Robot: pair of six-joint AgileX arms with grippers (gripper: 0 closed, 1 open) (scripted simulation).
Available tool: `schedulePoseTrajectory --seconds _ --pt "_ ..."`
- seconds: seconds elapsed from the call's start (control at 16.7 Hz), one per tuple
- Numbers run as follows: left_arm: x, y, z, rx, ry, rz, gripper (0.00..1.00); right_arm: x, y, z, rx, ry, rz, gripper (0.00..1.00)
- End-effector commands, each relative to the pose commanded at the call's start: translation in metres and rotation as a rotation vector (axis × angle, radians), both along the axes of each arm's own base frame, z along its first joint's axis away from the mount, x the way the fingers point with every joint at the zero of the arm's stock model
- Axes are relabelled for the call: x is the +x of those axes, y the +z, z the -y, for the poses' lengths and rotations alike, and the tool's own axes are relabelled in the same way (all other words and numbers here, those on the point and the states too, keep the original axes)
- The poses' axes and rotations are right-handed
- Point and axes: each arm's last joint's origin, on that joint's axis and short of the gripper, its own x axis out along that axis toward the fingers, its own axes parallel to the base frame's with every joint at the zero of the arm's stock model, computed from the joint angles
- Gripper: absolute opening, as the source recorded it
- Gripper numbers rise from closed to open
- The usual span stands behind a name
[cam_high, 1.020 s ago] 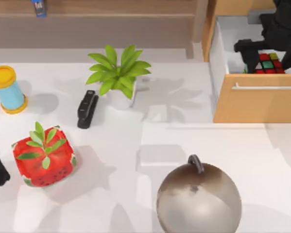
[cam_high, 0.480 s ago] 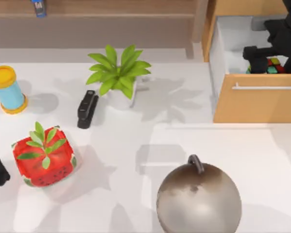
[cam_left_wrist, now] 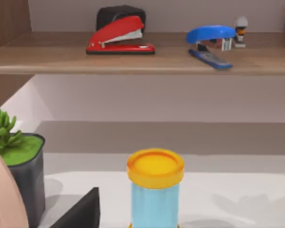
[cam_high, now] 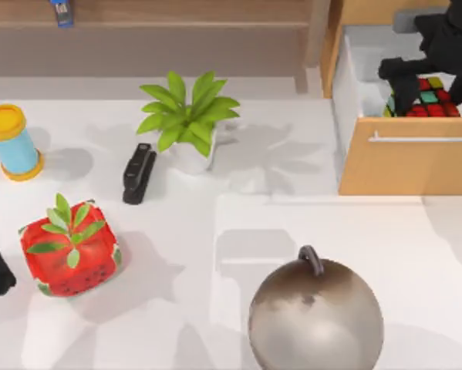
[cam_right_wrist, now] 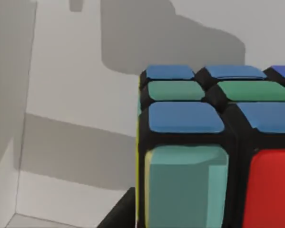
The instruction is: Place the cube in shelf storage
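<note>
Right gripper point(cam_high: 416, 85) reaches down into open drawer cabinet point(cam_high: 404, 162) at table's right rear, fingers clamped on cube point(cam_high: 429, 99) inside drawer. Shelf storage point(cam_high: 177, 31) along rear, apart. Left arm parked at left edge. Metal sphere point(cam_high: 315, 316), strawberry block point(cam_high: 70, 250), potted plant point(cam_high: 188, 116) on table.

White table point(cam_high: 292, 154); grey wall point(cam_left_wrist: 156, 12) behind.

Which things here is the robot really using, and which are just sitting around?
In use:
the cube, in the open drawer
right gripper, at the cube
the shelf storage, along the back

Just sitting around:
plant
black stapler
strawberry block
yellow-lidded tube
round metal ball
red stapler
blue stapler
</note>
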Motion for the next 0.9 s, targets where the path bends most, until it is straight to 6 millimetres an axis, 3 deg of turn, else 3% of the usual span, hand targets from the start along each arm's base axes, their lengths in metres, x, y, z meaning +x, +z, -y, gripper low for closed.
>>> schedulePoseTrajectory --seconds 0.18,0.66,0.9 --pt "0.0 0.0 0.0 0.0 0.0 0.0 1.0 0.006 0.012 -0.002 -0.035 -0.09 0.024 0.0" --pt "0.0 0.0 0.0 0.0 0.0 0.0 1.0 0.005 0.016 0.001 -0.052 -0.119 0.029 0.0" --pt "0.0 0.0 0.0 0.0 0.0 0.0 1.0 -0.008 0.041 -0.009 -0.059 -0.099 0.08 0.0"
